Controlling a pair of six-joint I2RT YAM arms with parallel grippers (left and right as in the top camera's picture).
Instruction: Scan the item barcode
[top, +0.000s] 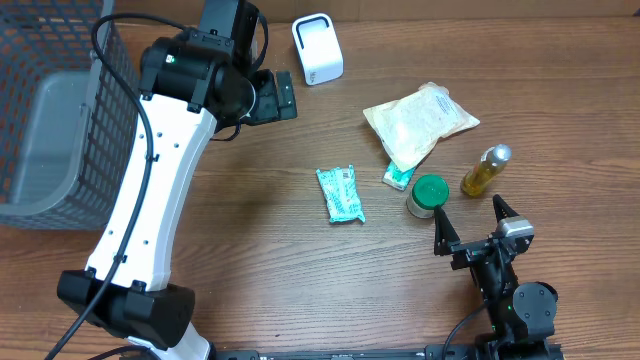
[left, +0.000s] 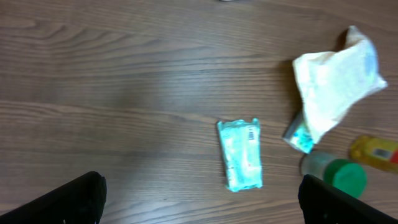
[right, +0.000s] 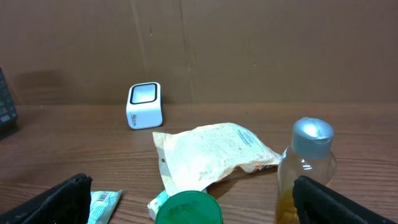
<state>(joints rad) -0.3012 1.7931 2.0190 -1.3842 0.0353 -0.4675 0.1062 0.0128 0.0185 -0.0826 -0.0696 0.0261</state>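
Teal packet (left: 239, 154) shows its barcode (left: 251, 133) to left wrist

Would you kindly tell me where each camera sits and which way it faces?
Overhead: above the table, looking straight down; left gripper and right gripper show.
Left wrist: raised, looking down at the packet and pouch; its fingers at the bottom corners.
Right wrist: low, facing level toward the scanner and wall; its fingers at the bottom corners.
Shared: all three show the packet and pouch.
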